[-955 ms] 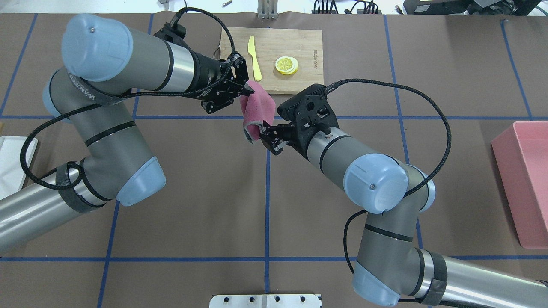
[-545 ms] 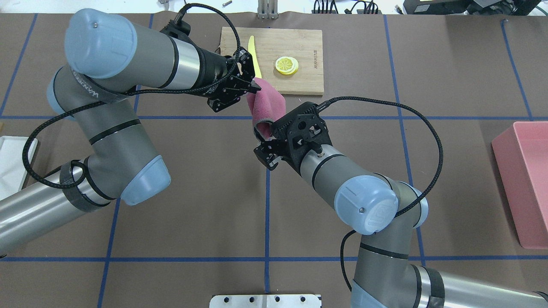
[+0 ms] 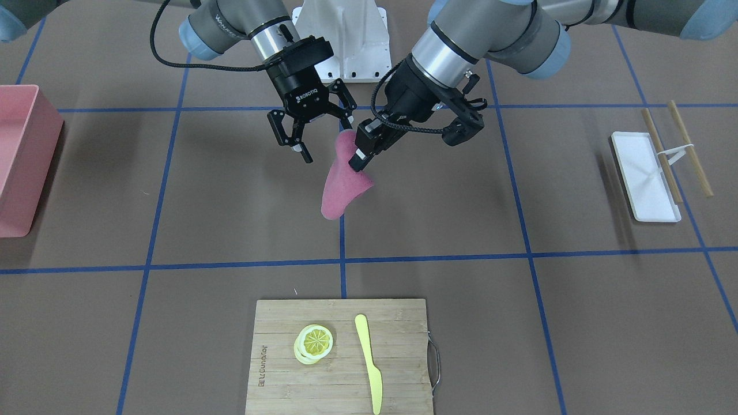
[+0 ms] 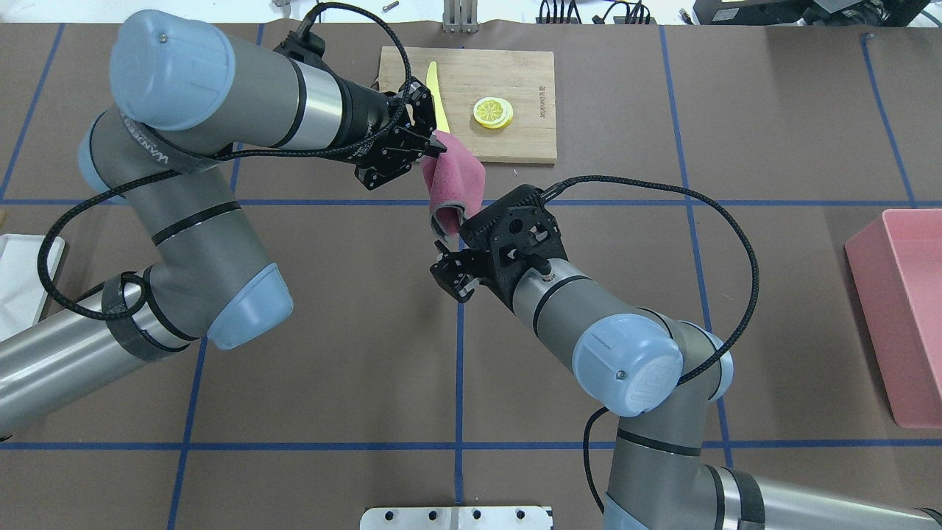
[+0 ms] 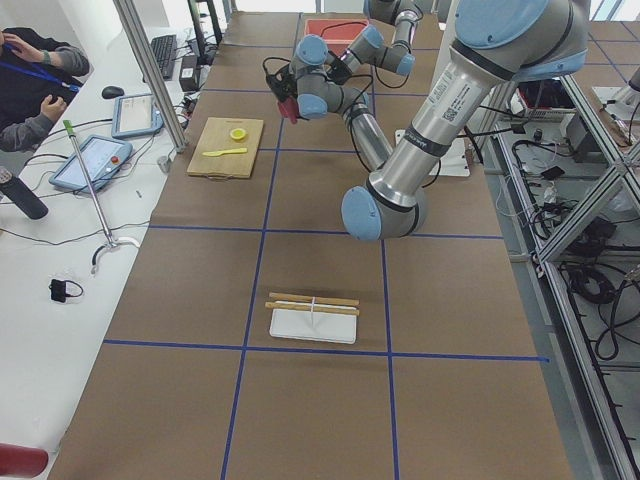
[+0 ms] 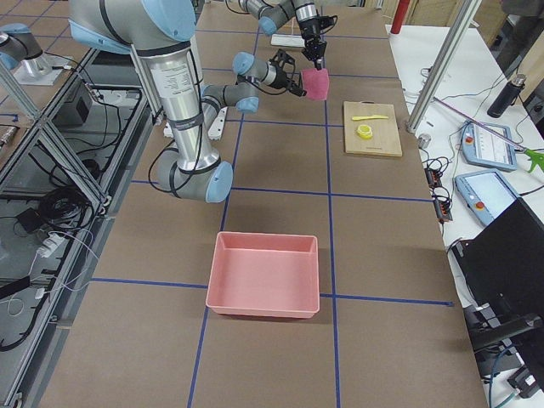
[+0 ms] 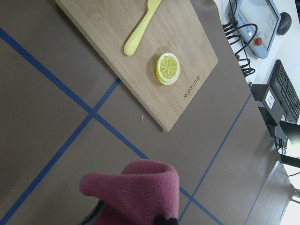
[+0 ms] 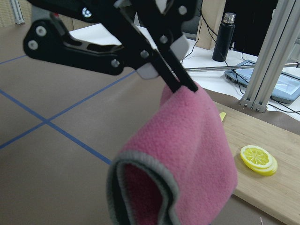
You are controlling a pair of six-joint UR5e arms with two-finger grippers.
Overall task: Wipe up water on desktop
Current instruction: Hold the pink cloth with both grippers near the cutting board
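A pink cloth (image 4: 456,180) with a grey hem hangs folded in the air over the brown desktop (image 4: 331,353). My left gripper (image 4: 438,147) is shut on its top corner; this also shows from the front (image 3: 358,163) and in the right wrist view (image 8: 190,86). My right gripper (image 4: 447,280) stands open just on the near side of the cloth's lower end, with nothing between its fingers; from the front (image 3: 327,141) it sits beside the cloth (image 3: 341,187). I can make out no water on the desktop.
A bamboo cutting board (image 4: 515,140) at the far middle carries a lemon slice (image 4: 493,112) and a yellow knife (image 3: 369,360). A pink bin (image 4: 901,294) stands at the right edge. A white tray (image 3: 646,176) with chopsticks lies at the left.
My right gripper has drawn back from the cloth's lower end toward the robot's side. My left gripper has shifted a little to the right with the cloth.
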